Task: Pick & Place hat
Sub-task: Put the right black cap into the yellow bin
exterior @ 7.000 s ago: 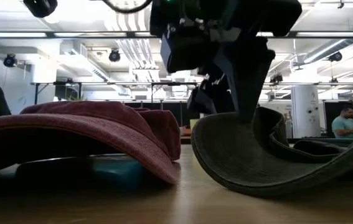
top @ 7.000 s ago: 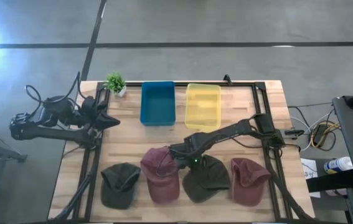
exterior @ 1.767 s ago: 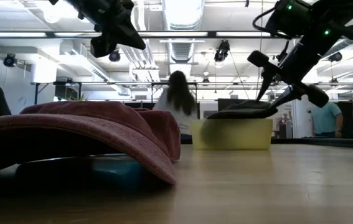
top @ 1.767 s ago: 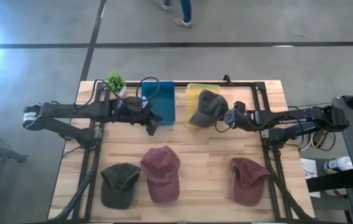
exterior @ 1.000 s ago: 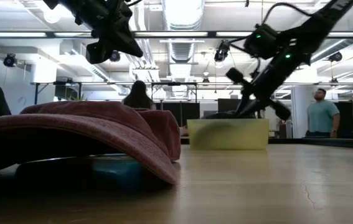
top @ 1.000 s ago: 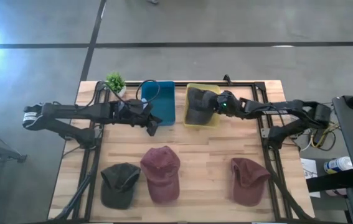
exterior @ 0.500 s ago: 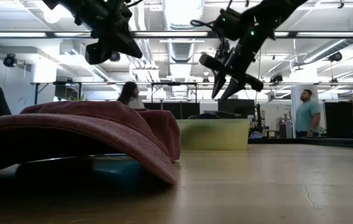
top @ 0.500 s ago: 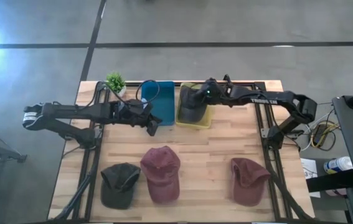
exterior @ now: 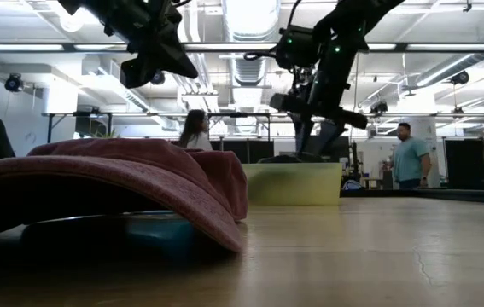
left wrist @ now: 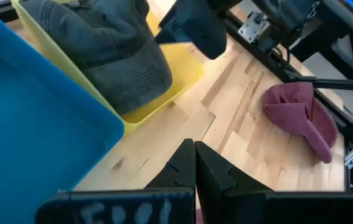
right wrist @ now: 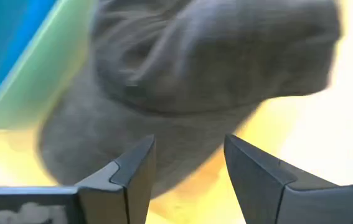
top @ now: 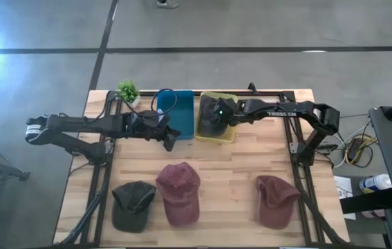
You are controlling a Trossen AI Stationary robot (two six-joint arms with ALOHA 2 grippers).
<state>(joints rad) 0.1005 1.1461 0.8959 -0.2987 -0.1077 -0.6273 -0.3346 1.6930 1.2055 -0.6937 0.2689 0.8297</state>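
Observation:
A dark grey cap (top: 213,122) lies in the yellow bin (top: 226,135) at the table's far middle; it also shows in the right wrist view (right wrist: 213,74) and the left wrist view (left wrist: 111,50). My right gripper (right wrist: 185,168) is open just above the cap, its fingers apart and holding nothing; in the high view it is over the bin (top: 221,113). My left gripper (left wrist: 195,163) is shut and empty, above the table by the blue bin's near right corner (top: 170,140).
The blue bin (top: 182,117) stands right beside the yellow one. A dark green cap (top: 132,205) and two maroon caps (top: 180,192) (top: 275,200) lie along the near edge. A small plant (top: 127,90) stands at the far left. People walk in the room behind.
My right gripper has carried the grey cap toward the table's far side, over the yellow bin, and has come down over it. The cap now lies in the bin. The bin has slid a little toward the blue bin.

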